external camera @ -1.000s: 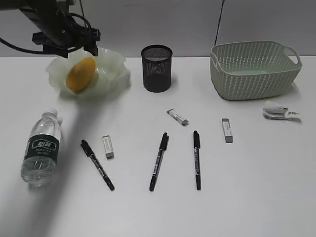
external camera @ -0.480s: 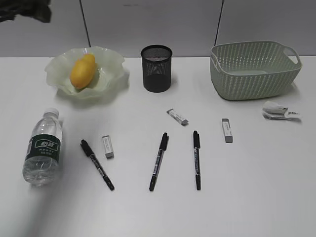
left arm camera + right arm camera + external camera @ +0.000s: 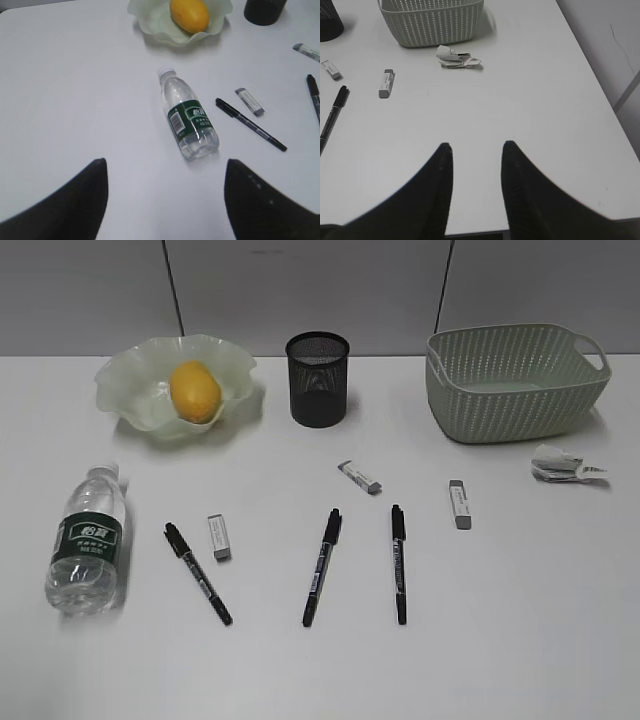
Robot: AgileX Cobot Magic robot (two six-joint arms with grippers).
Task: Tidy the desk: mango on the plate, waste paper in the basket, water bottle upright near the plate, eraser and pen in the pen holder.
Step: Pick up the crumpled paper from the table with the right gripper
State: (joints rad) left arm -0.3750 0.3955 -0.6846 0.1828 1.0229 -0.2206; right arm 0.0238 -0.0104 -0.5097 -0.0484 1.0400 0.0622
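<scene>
Currently the left pincer [image 3: 165,200] is seen spread wide and empty, hung above bare desk [image 3: 75,100] with the bottle [image 3: 189,120] lying on its side just ahead, cap toward the plate [image 3: 160,25]. That aim suits a grab of the bottle next, judged only from the framing. The right pincer [image 3: 476,185] is parted by a narrower gap, nothing held, raised over the desk's right part; the waste paper [image 3: 456,57] lies ahead of it, just beside the basket [image 3: 430,22] but outside it.

Neither arm is seen in the exterior view.

The mango [image 3: 195,390] is already in the plate, so that step is judged done. The bottle is not yet upright. Three pens are flat on the desk: left pen [image 3: 197,573], middle pen [image 3: 322,566], right pen [image 3: 398,562]. Three erasers are also loose: left eraser [image 3: 218,537], middle eraser [image 3: 359,477], right eraser [image 3: 459,504]. The pen holder [image 3: 317,378] stands between plate and basket; its contents cannot be made out.

Most of the task is judged still open. A round bottle may roll when pinched.
</scene>
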